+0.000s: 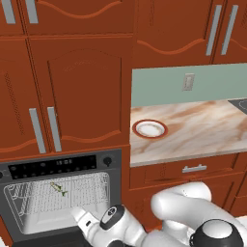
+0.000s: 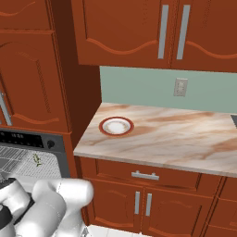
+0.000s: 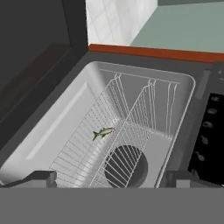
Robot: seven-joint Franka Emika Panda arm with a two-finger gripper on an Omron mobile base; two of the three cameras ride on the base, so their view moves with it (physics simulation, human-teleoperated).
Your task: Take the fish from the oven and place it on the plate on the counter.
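a simulated kitchen with red-brown wooden cabinets. the black built-in oven (image 1: 60, 200) is standing open, its pale inside and wire racks (image 3: 118, 131) showing. the fish (image 1: 59, 188), tiny, slender and greenish-yellow, is lying on a wire rack inside the oven, toward the middle of the rack. from the hand camera the fish (image 3: 103, 132) is sitting on the rack wires, well apart from the fingertips, with nothing touching it. the gripper (image 3: 113, 178) is hanging in front of the oven opening, pointing into it, its two dark fingertips (image 3: 40, 178) spread wide with nothing between them. the white arm is reaching toward the oven from below. to the right of the oven, the marbled beige-and-brown counter (image 1: 202, 130) is carrying the plate (image 1: 149, 129), small, round and white with a red-brown rim, sitting near the counter's left end. the plate (image 2: 116, 126) is bare. a silver-handled drawer (image 2: 145, 175) is sitting under the counter.
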